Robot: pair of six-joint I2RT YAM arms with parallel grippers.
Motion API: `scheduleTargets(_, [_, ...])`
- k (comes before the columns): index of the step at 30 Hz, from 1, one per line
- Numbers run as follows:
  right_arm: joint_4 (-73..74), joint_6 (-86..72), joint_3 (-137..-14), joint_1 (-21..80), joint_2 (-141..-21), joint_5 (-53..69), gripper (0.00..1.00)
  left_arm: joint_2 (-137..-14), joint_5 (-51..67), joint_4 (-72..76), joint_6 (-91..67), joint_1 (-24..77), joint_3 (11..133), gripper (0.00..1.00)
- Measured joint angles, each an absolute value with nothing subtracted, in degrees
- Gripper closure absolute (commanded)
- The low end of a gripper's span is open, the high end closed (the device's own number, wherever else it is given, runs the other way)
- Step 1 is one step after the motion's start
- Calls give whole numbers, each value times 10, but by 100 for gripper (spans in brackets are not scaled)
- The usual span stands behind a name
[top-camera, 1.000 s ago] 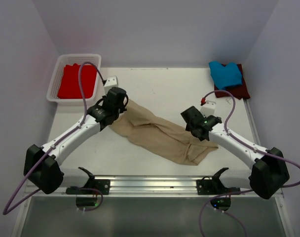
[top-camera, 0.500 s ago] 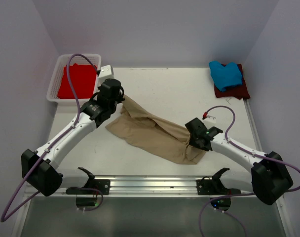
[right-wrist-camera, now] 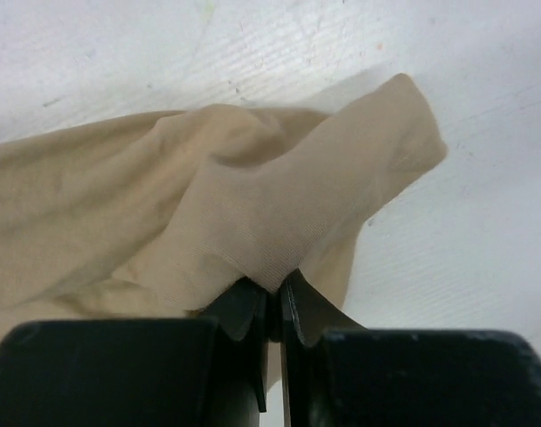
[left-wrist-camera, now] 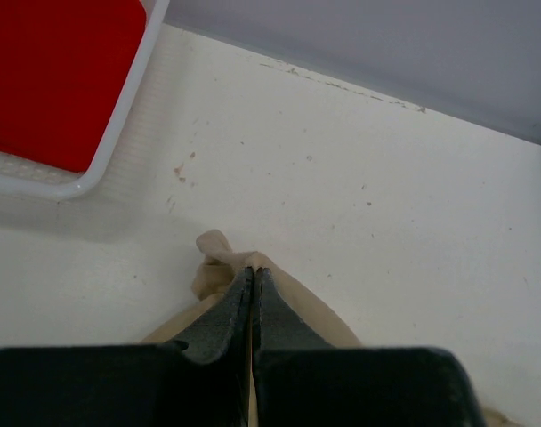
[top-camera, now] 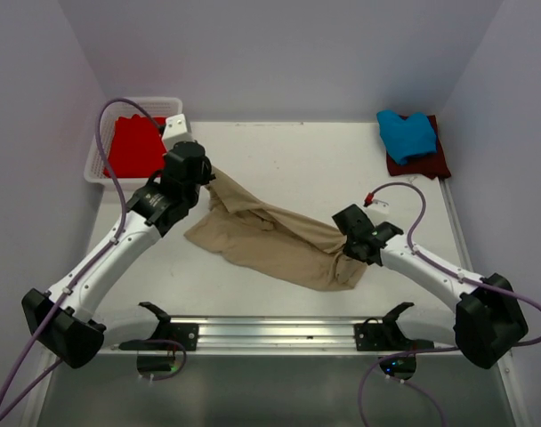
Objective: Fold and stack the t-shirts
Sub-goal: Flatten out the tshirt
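- Four t-shirts are in view, one of each colour.
- One tan t-shirt (top-camera: 275,240) lies crumpled and stretched slantwise across the middle of the table (top-camera: 297,156), from far left to near right. It is the only shirt held.
- One red t-shirt (top-camera: 133,147) lies flat in the single white lattice basket (top-camera: 94,160), which stands at the far left corner of the table.
- One blue t-shirt (top-camera: 406,133) sits on top of one maroon t-shirt (top-camera: 428,165) at the far right corner. The maroon one shows only along its right and near edges.
- Two arms reach in from the near edge, one on each side of the tan shirt.
- The left gripper (left-wrist-camera: 253,277) is at the far left end of the tan shirt, just beside the basket. Its two fingers are pressed together, and tan cloth bunches around and under their tips, so they pinch that end of the shirt.
- The right gripper (right-wrist-camera: 274,286) is at the near right end of the same shirt. Its fingers are closed tight on a raised fold of tan cloth, which peaks upward from the tips, and a rounded flap lies on the table to the right.
- One metal rail (top-camera: 275,331) runs along the near edge of the table, between the two arm bases.
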State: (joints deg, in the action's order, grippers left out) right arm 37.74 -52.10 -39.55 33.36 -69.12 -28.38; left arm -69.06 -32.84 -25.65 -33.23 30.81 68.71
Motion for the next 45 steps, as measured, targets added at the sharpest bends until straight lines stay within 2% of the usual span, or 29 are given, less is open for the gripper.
scheduleTargets(5, [427, -491, -448, 334, -663, -317, 100, -674, -355, -287, -331, 308, 695, 100])
scheduleTargets(9, [482, -457, -506, 334, -646, -349, 88, -651, -379, -318, -323, 307, 702, 100])
scheduleTargets(13, [511, -425, -544, 334, -645, -358, 84, -627, -404, -349, -318, 307, 711, 100])
scheduleTargets(14, [519, -419, -548, 334, -645, -362, 75, -623, -410, -356, -318, 307, 714, 100])
scheduleTargets(15, [527, -415, -550, 334, -645, -365, 55, -620, -414, -361, -318, 307, 717, 100])
scheduleTargets(16, [533, -413, -550, 334, -645, -367, 23, -616, -420, -366, -318, 307, 719, 100])
scheduleTargets(19, [550, -399, -550, 334, -648, -369, 3, -608, -430, -377, -318, 305, 721, 100])
scheduleTargets(22, [554, -396, -548, 334, -662, -370, 5, -606, -436, -387, -318, 305, 722, 100])
scheduleTargets(23, [550, -396, -546, 334, -668, -369, 9, -606, -437, -390, -318, 304, 722, 100])
scheduleTargets(35, [465, -446, -448, 321, -698, -365, 24, -610, -437, -391, -318, 304, 722, 100])
scheduleTargets(45, [276, -510, -362, 260, -629, -342, 39, -611, -428, -389, -319, 304, 716, 100])
